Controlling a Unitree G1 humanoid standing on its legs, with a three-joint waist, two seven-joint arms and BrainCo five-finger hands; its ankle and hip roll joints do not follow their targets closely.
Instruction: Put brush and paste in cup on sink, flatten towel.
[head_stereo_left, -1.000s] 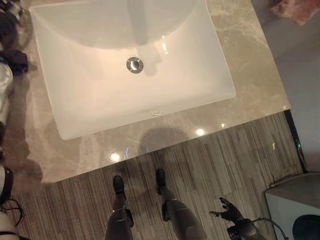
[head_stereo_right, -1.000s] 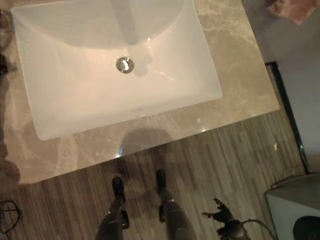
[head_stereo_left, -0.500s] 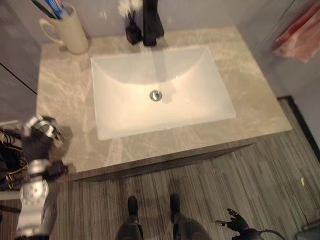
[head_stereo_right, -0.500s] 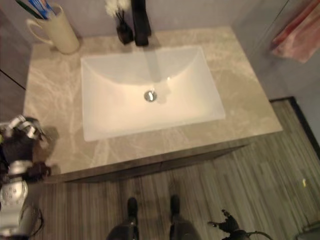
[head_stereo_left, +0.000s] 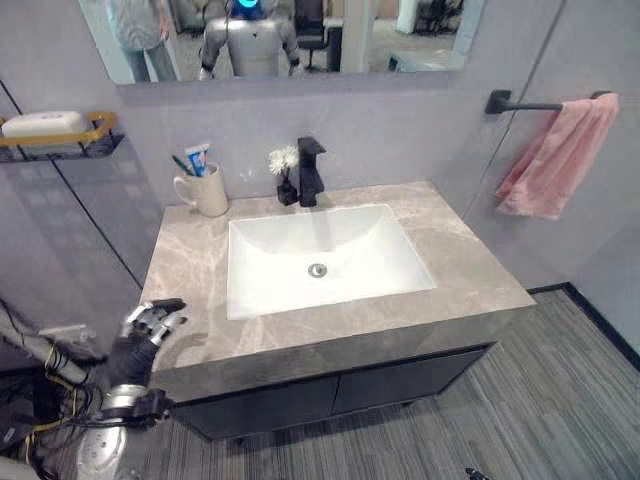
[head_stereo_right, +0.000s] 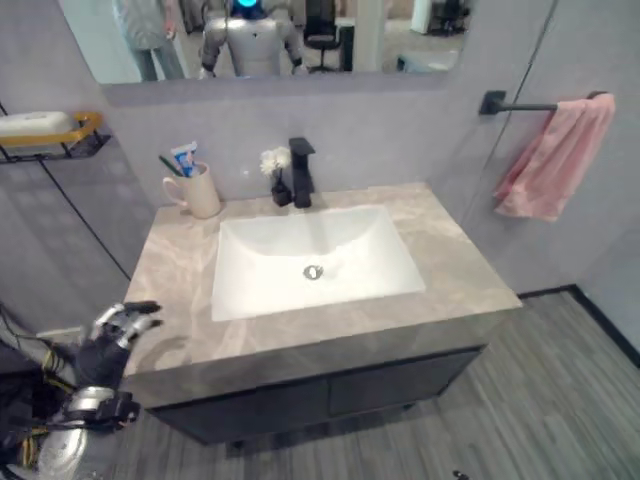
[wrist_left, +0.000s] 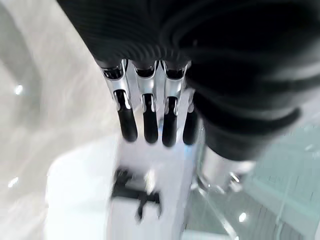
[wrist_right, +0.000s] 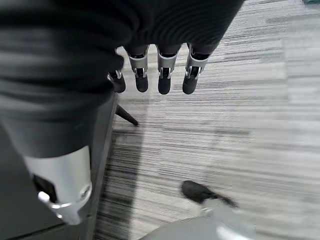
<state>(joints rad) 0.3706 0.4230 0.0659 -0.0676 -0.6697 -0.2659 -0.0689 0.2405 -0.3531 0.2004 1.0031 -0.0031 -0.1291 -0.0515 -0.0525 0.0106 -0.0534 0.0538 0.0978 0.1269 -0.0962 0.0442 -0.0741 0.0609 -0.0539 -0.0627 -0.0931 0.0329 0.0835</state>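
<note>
- The cup (head_stereo_left: 209, 192) stands at the back left corner of the bench (head_stereo_left: 470, 275), with brush (head_stereo_left: 181, 164) and paste (head_stereo_left: 198, 157) already upright in it, so I judge that part done.
- The towel (head_stereo_left: 556, 155) hangs bunched on the wall bar (head_stereo_left: 530, 104), off the right end of the bench, its long axis running down.
- My left hand (head_stereo_left: 140, 338) hovers at the bench's front left corner, fingers (wrist_left: 145, 117) half curled and holding nothing, well apart from the towel.
- My right hand (wrist_right: 75, 65) hangs low over the floor, fingers loose and empty; being on the towel's side, it seems the better reach.
</note>
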